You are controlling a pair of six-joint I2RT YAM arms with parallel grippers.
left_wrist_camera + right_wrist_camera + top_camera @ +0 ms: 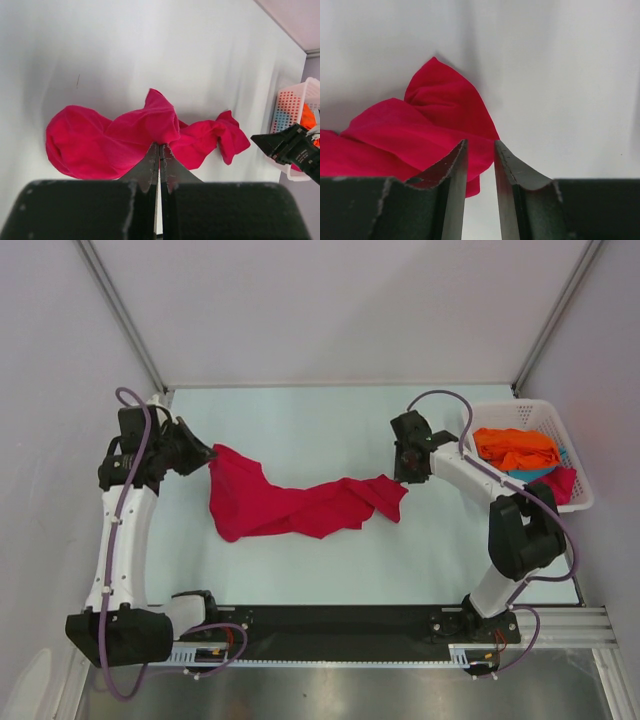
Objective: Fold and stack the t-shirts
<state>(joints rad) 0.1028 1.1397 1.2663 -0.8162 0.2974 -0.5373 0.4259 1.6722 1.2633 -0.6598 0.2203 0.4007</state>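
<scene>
Crimson t-shirt [300, 508] is only partly on the table [300, 420], its left end held up by the left gripper, well left of the basket [520, 406], lying as a twisted rope, not flat. Left gripper [207, 454] is at the shirt end farthest from the basket. Left wrist view shows its jaws pressed together with a fold of cloth bunched at the tips, so I read it as clamped on the shirt. Right gripper [405, 478] is at the shirt end nearest the basket. Right wrist view shows a narrow gap between its fingers, with cloth under one finger and bare table through the lower part of the gap; nothing visibly pinched. Orange t-shirt [515, 448] and teal t-shirt [535, 473] sit in the basket.

Risks: the cloth lies mostly to one side of the right gap, so closing there likely grabs a thin edge or misses. Left's grab is bunched, probably several layers, so pulling may tighten the twist instead of spreading the shirt. A one-sided pull would just drag it across the table.

View diffs: top view gives the shirt's full span and both arms but can't resolve either jaw gap; the wrist views settle that. Left wrist also catches the right gripper and basket beyond the shirt. Right wrist sees only one shirt corner and table.
</scene>
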